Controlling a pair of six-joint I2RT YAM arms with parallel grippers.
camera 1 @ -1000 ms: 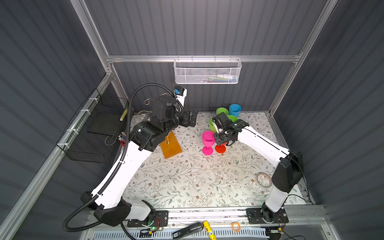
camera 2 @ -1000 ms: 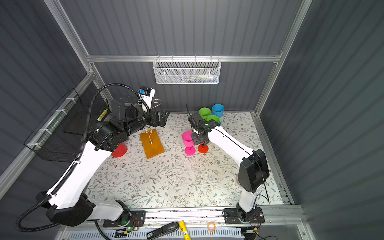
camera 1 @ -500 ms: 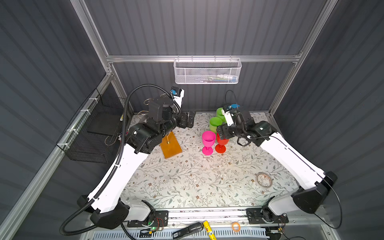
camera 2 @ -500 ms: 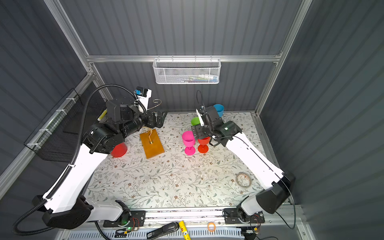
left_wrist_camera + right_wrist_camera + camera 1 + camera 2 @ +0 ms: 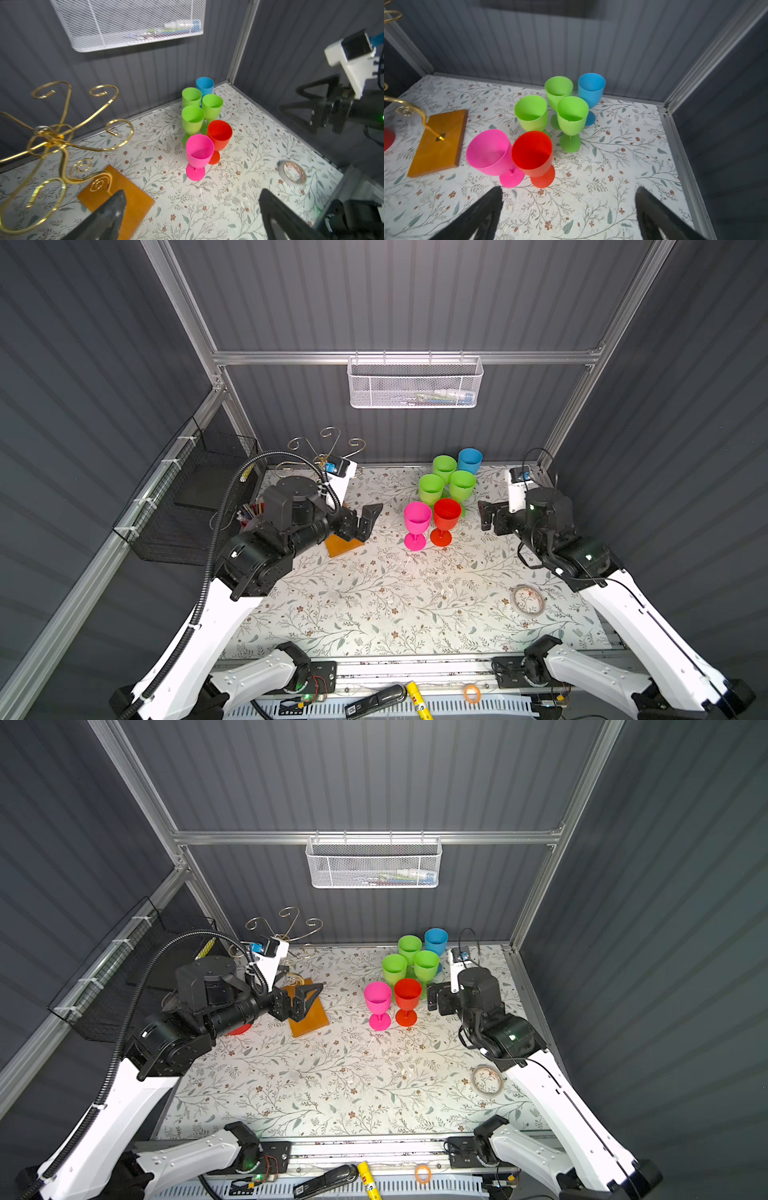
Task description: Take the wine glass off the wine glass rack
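The red plastic wine glass (image 5: 446,512) stands upright on the floral tablecloth (image 5: 374,614), just beside a pink plastic wine glass (image 5: 417,516). I cannot tell whether they touch. The thin gold wire wine glass rack on its orange-brown wooden base (image 5: 439,145) shows only bare scroll arms in my left wrist view. I judge the removal done, with nothing left but drawing the arms clear.

My right gripper (image 5: 569,192) is spread wide and empty, near the red glass but apart from it. My left gripper (image 5: 192,193) is equally spread and empty, above the base.

Three green plastic glasses (image 5: 431,487) and a blue one (image 5: 469,458) crowd in behind, near the back wall. Open cloth runs toward the near edge, where only a tape roll (image 5: 528,599) lies on the right. A red shape (image 5: 239,1029) sits half hidden beside the base, and I cannot identify it.
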